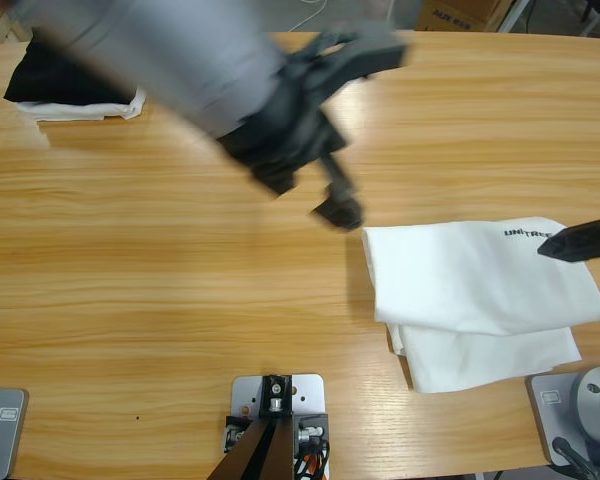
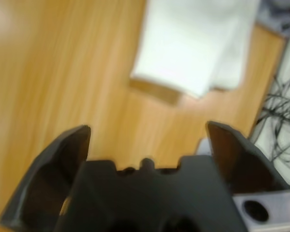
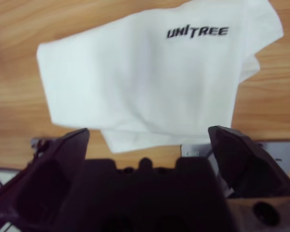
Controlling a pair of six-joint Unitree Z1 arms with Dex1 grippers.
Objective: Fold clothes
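Note:
The clothes, a white T-shirt with black "UNITREE" lettering, lie folded in layers on the right side of the wooden table. My left gripper hangs on a blurred silver arm reaching in from the upper left, just left of the shirt's far corner. In the left wrist view the left gripper is open and empty, with the shirt ahead. My right gripper pokes in from the right edge beside the lettering. The right gripper is open above the shirt, holding nothing.
A folded black garment rests on a smaller white cloth at the table's far left corner. Bare wood spreads across the middle and left. Cables hang past the table edge in the left wrist view.

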